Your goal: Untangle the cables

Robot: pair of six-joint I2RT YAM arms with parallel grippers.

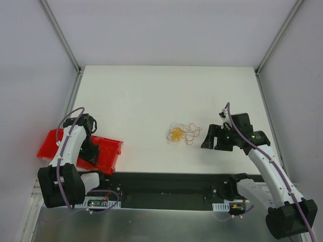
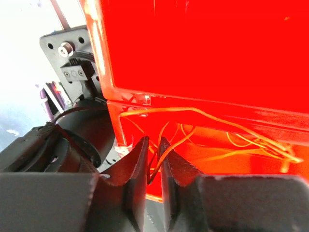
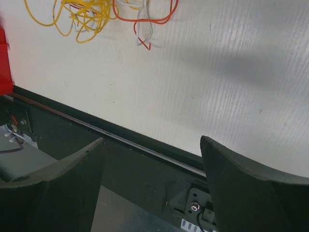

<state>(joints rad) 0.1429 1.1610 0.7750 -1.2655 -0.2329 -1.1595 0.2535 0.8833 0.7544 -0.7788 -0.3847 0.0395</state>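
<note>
Red translucent plastic bin (image 2: 217,48): thin wire strands (image 2: 251,145) inside.
Left hand (image 2: 154,145): barely parted, one strand (image 2: 183,136) between fingers (image 2: 137,166), grip unclear.
Right hand (image 3: 152,141): wide open, empty, near red-yellow-whitish cable tangle (image 1: 181,133).

A white worktop (image 1: 151,96) fills a small booth closed in on three sides by pale grey walls: one at the back (image 1: 166,30), one on the left (image 1: 30,75) and one on the right (image 1: 303,91). Slim metal posts (image 1: 61,35) run down the two rear corners to meet the worktop's far edge. A black strip (image 1: 166,179) borders the near edge, and below it lies a brushed metal sheet (image 1: 166,224) that catches a pale glare. The light is soft and even, leaving only faint shadows. Up close, the right wrist view shows the worktop (image 3: 217,72) finely ribbed and lightly scuffed, with a broad grey shadow across it.
</note>
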